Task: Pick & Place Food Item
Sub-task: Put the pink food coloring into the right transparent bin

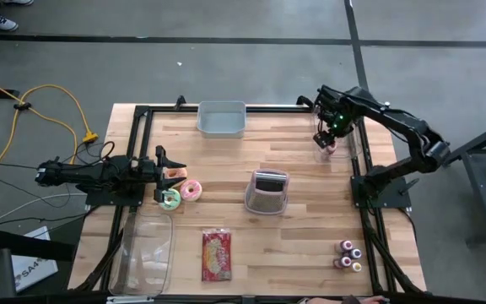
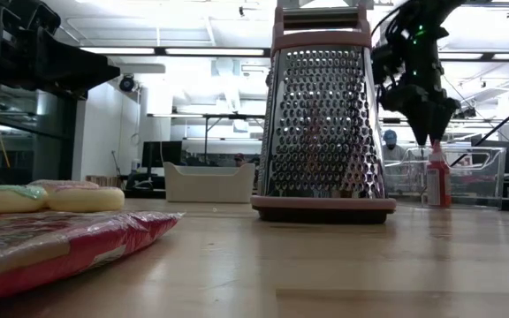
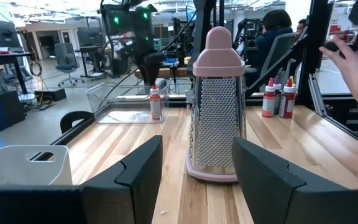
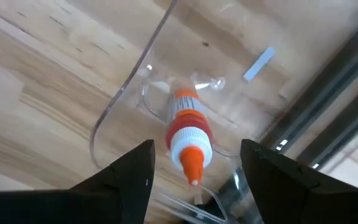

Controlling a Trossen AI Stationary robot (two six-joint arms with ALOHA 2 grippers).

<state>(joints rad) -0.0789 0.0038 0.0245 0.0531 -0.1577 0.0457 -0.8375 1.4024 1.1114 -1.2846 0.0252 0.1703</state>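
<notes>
Your right tool [image 4: 194, 180] hung with its fingers apart directly over the white-capped sauce bottle [image 4: 186, 134], which stood upright in the clear bin [image 4: 114, 112] at the table's far right. It looked light, slick, squeezable; grip its body below the cap.
</notes>
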